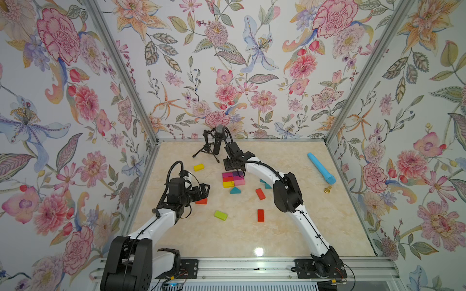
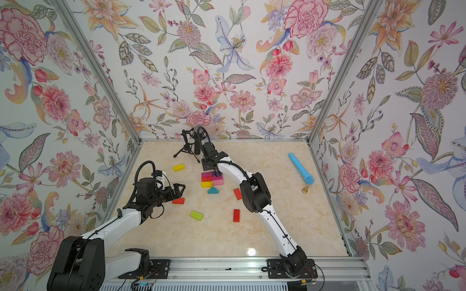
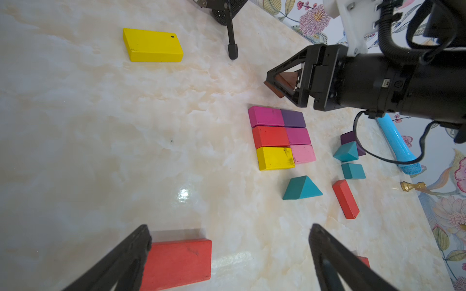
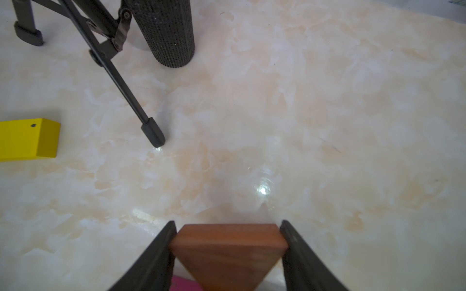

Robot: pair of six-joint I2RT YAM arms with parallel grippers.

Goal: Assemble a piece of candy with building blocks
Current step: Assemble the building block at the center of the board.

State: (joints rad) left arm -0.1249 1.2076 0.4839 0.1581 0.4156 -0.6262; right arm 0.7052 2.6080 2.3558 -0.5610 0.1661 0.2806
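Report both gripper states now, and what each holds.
Left gripper: open, holding nothing.
Right gripper: shut on the brown triangle.

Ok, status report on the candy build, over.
Right gripper shut on brown triangle, at far edge of the six-brick grid. Left gripper open beside a red brick. Microphone tripod close ahead of right gripper.

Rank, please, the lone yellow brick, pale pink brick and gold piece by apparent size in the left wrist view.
1. lone yellow brick
2. pale pink brick
3. gold piece
Apparent only; camera nearness may skew it.
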